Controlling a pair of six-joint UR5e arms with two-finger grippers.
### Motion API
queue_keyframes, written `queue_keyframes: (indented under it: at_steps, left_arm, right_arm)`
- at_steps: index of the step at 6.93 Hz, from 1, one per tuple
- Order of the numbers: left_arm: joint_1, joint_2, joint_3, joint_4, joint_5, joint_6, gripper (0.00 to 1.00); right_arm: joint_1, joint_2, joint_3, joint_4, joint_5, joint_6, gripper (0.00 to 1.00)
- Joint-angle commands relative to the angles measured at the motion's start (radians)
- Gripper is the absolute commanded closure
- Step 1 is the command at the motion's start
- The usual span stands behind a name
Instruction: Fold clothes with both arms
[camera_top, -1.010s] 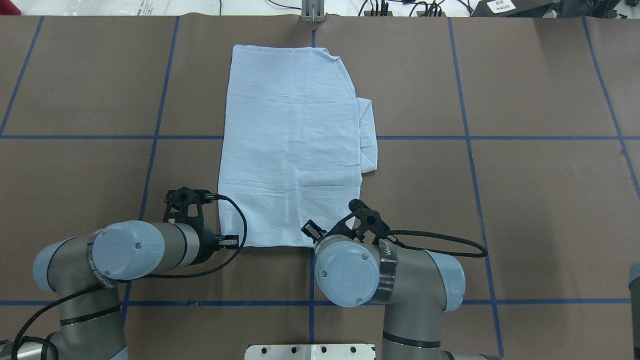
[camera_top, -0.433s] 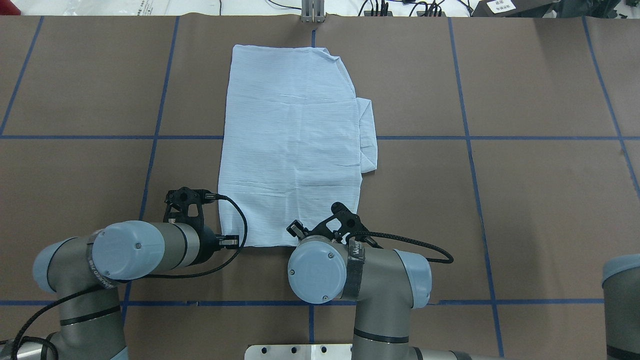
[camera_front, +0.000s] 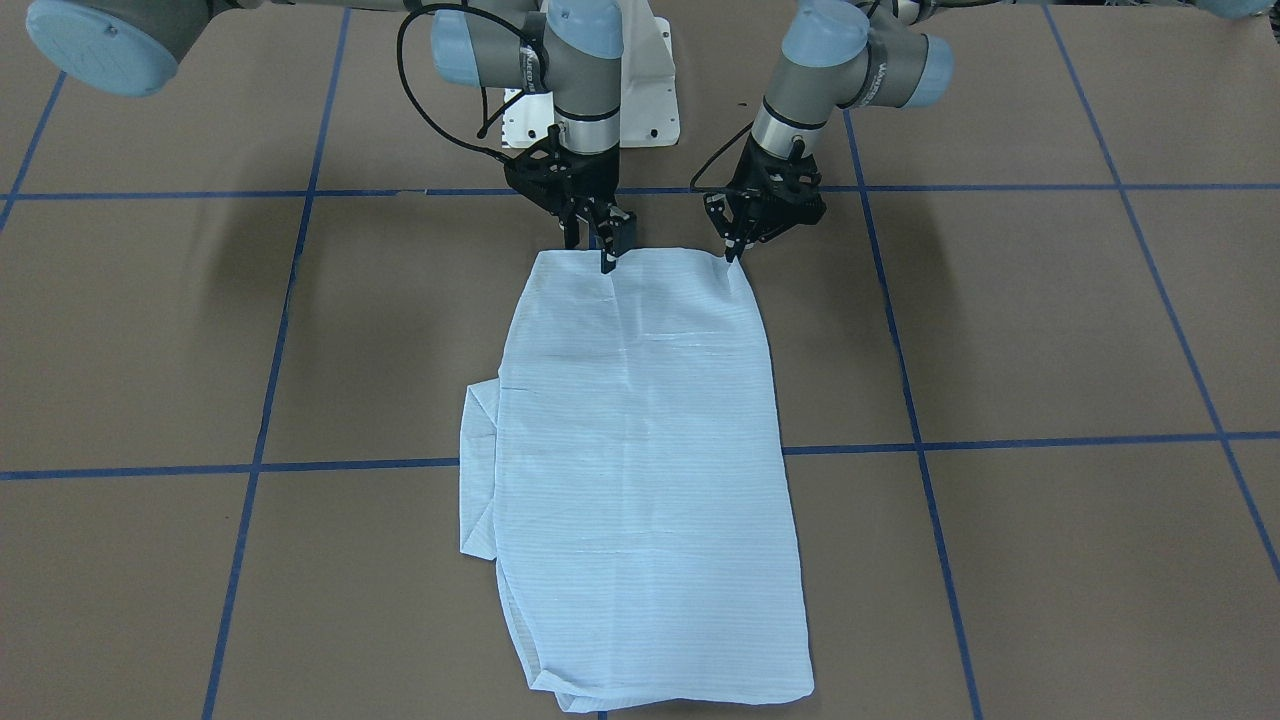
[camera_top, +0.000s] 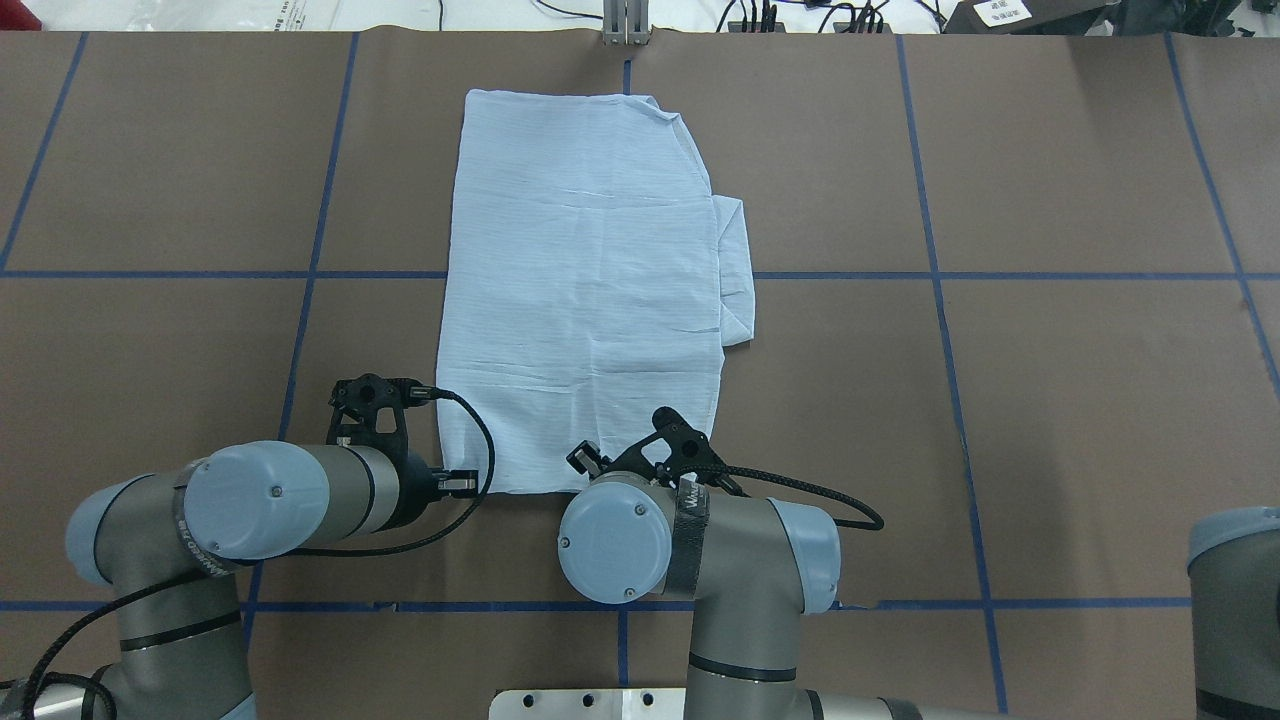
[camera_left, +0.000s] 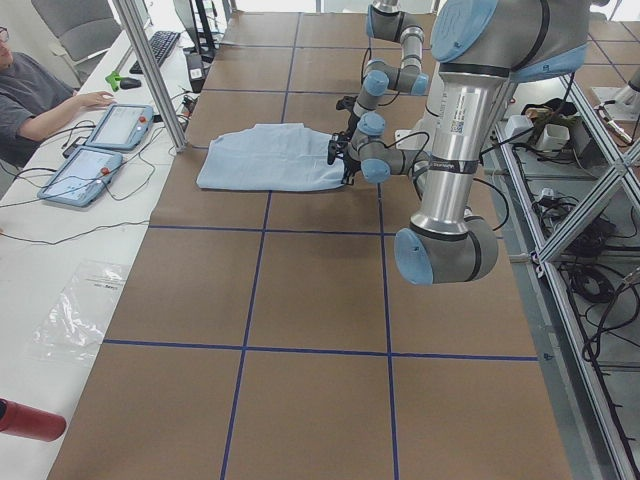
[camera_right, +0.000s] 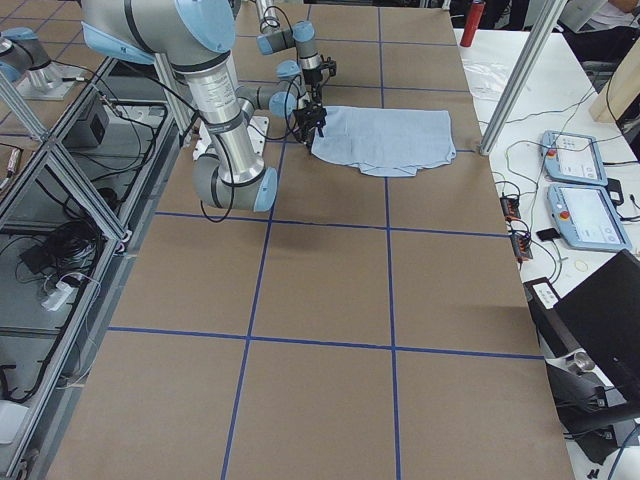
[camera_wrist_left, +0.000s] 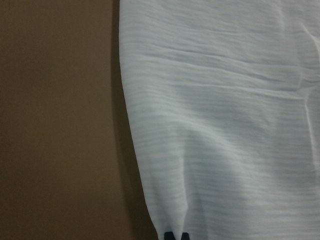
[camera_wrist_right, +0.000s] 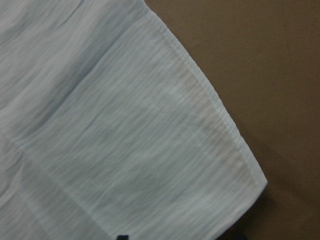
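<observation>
The pale-blue shirt (camera_top: 585, 280) lies flat on the table, folded into a long rectangle, with a folded sleeve (camera_top: 735, 270) sticking out on its right side. It also shows in the front view (camera_front: 640, 450). My left gripper (camera_front: 736, 252) is shut on the shirt's near-left corner; in the left wrist view its tips (camera_wrist_left: 177, 235) pinch puckered cloth (camera_wrist_left: 225, 125). My right gripper (camera_front: 598, 250) is open, low over the near hem towards the middle. The right wrist view shows the hemmed corner (camera_wrist_right: 250, 170) with the jaws wide apart at the bottom edge.
The brown table has blue tape lines (camera_top: 620, 275). The white pedestal plate (camera_top: 620, 703) is at the near edge between the arms. A metal bracket (camera_top: 625, 25) stands at the far edge. An operator with tablets (camera_left: 110, 125) sits past the far side.
My right arm has moved left along the shirt's near hem, from the near-right corner towards the middle. My left arm and the shirt have not moved.
</observation>
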Motion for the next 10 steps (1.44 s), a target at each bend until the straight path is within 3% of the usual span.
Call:
queue_keyframes:
  at_steps: [1,2,3,8,9,10]
  left_arm:
    - [0.000,0.000,0.000,0.000,0.000,0.000,1.00]
    - [0.000,0.000,0.000,0.000,0.000,0.000,1.00]
    - [0.000,0.002,0.000,0.000,0.000,0.000,1.00]
    - [0.000,-0.012,-0.008,0.000,-0.006,0.003,1.00]
    - [0.000,-0.014,-0.041,0.003,-0.009,0.008,1.00]
    - [0.000,-0.015,-0.087,0.041,-0.012,0.008,1.00]
  right_arm:
    - [0.001,0.008,-0.013,0.000,-0.002,0.001,0.27]
    - [0.003,0.009,-0.013,0.003,-0.017,0.018,0.58]
    - [0.003,0.011,-0.013,0.008,-0.021,0.046,1.00]
    - [0.027,0.006,0.004,0.011,-0.026,0.031,1.00]
    - [0.035,-0.009,0.039,0.008,-0.025,0.024,1.00]
    - [0.035,-0.061,0.139,-0.003,-0.022,0.024,1.00]
